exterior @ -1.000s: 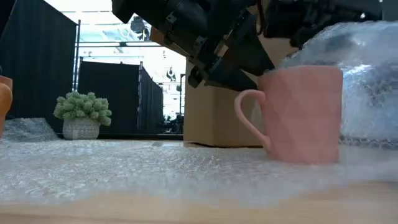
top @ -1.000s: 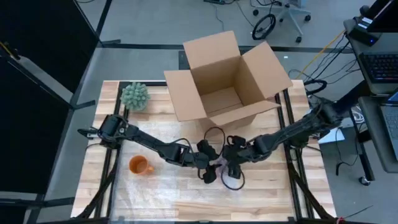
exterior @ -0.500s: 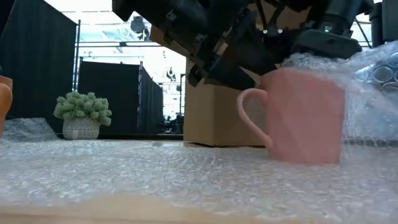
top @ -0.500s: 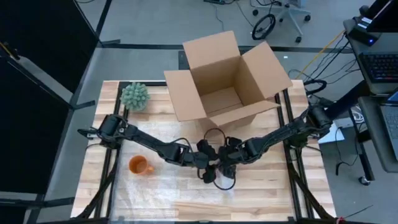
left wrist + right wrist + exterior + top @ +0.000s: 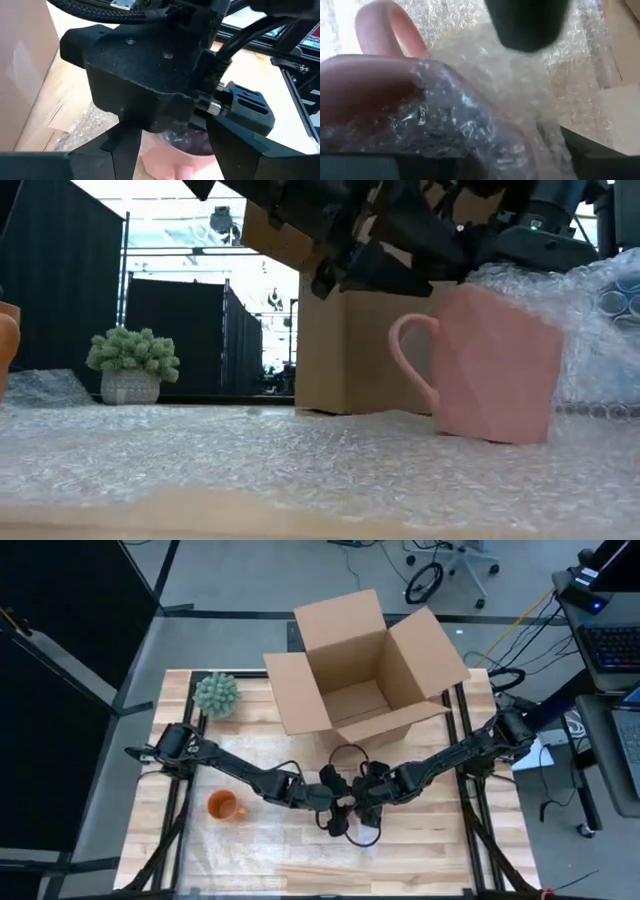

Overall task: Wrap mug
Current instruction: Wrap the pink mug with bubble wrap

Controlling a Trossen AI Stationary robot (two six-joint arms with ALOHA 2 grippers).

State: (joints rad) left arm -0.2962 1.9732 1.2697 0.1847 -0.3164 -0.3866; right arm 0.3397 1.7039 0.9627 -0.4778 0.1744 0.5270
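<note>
Bubble wrap (image 5: 250,460) covers the wooden table (image 5: 440,850) near its front middle, where the pink mug (image 5: 495,360) sits tilted, wrap draped over its far side. Left tool (image 5: 335,818) and right tool (image 5: 362,812) crowd above it; I cannot tell either grip. Behind stands a cardboard box (image 5: 365,665); an orange cup (image 5: 224,806) lies aside.
</note>
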